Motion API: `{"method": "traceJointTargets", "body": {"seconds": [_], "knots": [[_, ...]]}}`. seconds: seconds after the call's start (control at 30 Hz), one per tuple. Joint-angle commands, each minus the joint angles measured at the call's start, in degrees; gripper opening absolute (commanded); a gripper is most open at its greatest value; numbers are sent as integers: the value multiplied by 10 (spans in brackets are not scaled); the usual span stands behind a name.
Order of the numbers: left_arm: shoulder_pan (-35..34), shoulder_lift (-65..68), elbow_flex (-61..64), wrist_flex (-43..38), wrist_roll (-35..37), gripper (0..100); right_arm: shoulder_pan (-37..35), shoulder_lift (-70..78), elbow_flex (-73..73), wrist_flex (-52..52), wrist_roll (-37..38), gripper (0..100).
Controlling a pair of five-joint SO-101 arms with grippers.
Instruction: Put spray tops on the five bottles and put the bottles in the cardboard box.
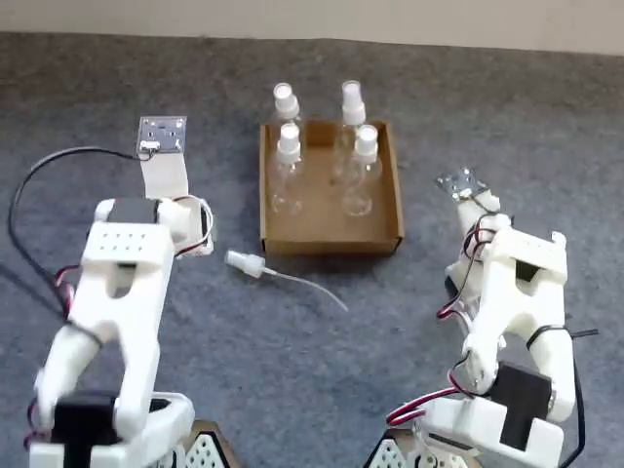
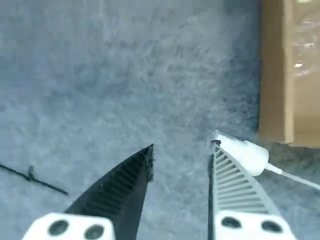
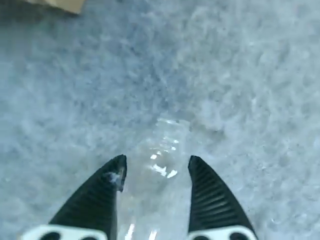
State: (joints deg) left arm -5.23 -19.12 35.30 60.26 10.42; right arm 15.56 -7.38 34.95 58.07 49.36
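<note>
Cardboard box (image 1: 330,246) held four bottles (image 1: 289,166); right of it, right gripper (image 3: 156,162) clasped another bottle (image 3: 167,145) (clear plastic); before it, left gripper (image 2: 180,155) gaped beside a spray top (image 2: 250,155).

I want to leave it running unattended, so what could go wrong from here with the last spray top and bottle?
The loose spray top lies beside one finger of the open left claw, not between them; closing now may just nudge it away.
Its long thin tube trails over the carpet and could bend or miss the bottle neck.
The clear bottle in the right claw looks smooth; it may twist when the top is pressed on.
</note>
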Motion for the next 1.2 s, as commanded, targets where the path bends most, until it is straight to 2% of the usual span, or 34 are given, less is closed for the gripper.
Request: {"method": "traceJointTargets", "body": {"seconds": [0.0, 0.2, 0.3, 0.5, 0.67, 0.9, 1.1, 1.17], "knots": [[9, 69, -49, 11, 135, 164, 9, 16, -21, -29, 4, 5], [65, 107, -57, 11, 231, 168, 8, 15, -21, -31, 4, 5], [97, 117, -55, -10, 254, 168, 8, 18, -21, -31, 4, 5], [103, 165, -58, -51, 286, 168, 9, 18, -21, -31, 4, 5], [104, 202, -72, -51, 290, 168, 8, 18, -21, -31, 4, 5], [143, 242, -72, -62, 290, 165, 9, 18, -20, -31, 4, 5], [130, 241, -73, -59, 285, 164, 22, 18, -20, -31, 4, 5], [124, 241, -73, -38, 245, 164, 26, 18, -20, -31, 4, 5]]}}
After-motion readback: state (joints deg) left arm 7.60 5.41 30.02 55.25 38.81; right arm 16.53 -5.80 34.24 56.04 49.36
